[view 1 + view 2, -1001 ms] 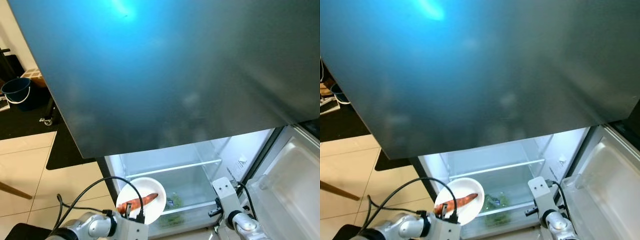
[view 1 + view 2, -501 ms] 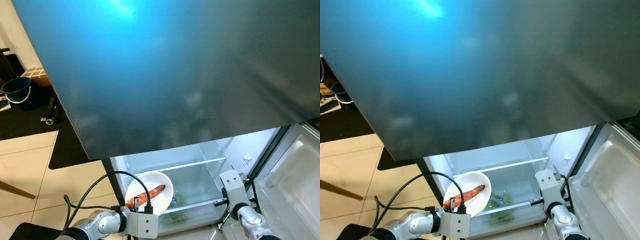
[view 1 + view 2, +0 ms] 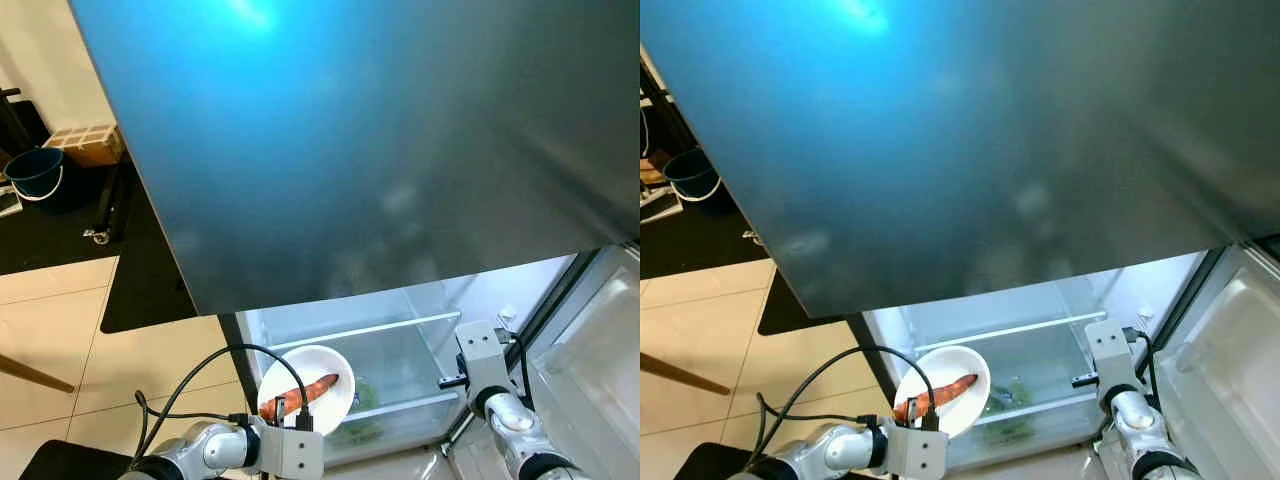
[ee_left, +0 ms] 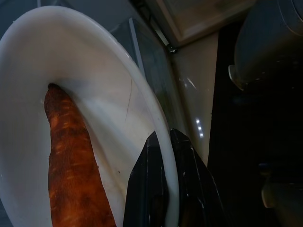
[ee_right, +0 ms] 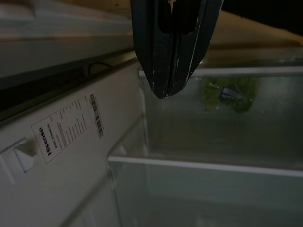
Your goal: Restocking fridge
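Since a second ago the view has swung a little leftward, and the white bowl (image 3: 306,388) has edged closer to the open fridge (image 3: 400,340), now overlapping its lit lower compartment. That big grey door (image 3: 380,140) looms over everything. From the left hand (image 4: 163,208) — pinched tight on the bowl's rim — the glass shelf (image 3: 360,330) lies at about one o'clock, so this arm is the nearer carrier. The carrot (image 3: 303,394) lies in the bowl, long axis pointing toward two o'clock. The right hand (image 5: 168,92) hangs inside the compartment at the right wall, fingers pressed together and empty — greens (image 5: 229,93) sit beyond it.
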### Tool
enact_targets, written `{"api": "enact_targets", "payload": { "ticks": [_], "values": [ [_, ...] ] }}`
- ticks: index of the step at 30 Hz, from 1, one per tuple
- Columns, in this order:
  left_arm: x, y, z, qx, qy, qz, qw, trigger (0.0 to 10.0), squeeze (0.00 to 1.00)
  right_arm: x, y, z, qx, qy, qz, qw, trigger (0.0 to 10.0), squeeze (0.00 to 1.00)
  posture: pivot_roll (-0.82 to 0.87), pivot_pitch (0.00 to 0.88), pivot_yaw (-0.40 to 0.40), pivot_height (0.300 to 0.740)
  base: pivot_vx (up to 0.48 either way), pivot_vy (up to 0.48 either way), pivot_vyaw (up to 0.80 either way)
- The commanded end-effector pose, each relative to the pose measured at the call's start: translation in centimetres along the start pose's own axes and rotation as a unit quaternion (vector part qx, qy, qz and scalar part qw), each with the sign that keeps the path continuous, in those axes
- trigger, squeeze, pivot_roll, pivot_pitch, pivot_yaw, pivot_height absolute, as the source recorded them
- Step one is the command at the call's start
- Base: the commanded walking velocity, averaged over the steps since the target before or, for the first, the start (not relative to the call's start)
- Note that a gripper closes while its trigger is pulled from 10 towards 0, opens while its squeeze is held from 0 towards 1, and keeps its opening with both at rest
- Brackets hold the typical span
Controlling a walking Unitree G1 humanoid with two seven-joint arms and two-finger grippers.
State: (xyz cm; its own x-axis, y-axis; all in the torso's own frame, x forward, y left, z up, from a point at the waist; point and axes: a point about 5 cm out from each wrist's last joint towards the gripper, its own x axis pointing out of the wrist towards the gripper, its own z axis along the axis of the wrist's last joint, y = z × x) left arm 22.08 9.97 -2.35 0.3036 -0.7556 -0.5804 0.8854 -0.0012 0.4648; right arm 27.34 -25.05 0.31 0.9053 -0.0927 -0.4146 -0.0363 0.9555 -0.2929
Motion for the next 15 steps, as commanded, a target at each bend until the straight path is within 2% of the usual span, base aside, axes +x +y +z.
{"api": "enact_targets", "payload": {
  "ticks": [1, 15],
  "values": [
    [-0.18, -0.17, -0.30, -0.011, 0.007, 0.003, 1.000, 10.0, 0.00, 0.25, -0.50, 1.09, 0.001, -0.028, -0.011, 1.000, 10.0, 0.00, -0.13, 0.000, 0.061, 0.665, 0.000, 0.000, 0.00],
    [0.18, -0.05, 0.16, -0.005, -0.001, -0.001, 1.000, 10.0, 0.00, 0.32, -0.57, 1.14, -0.001, -0.024, -0.017, 1.000, 10.0, 0.00, -0.13, 0.000, 0.066, 0.660, 0.000, 0.000, 0.00]
  ]
}}
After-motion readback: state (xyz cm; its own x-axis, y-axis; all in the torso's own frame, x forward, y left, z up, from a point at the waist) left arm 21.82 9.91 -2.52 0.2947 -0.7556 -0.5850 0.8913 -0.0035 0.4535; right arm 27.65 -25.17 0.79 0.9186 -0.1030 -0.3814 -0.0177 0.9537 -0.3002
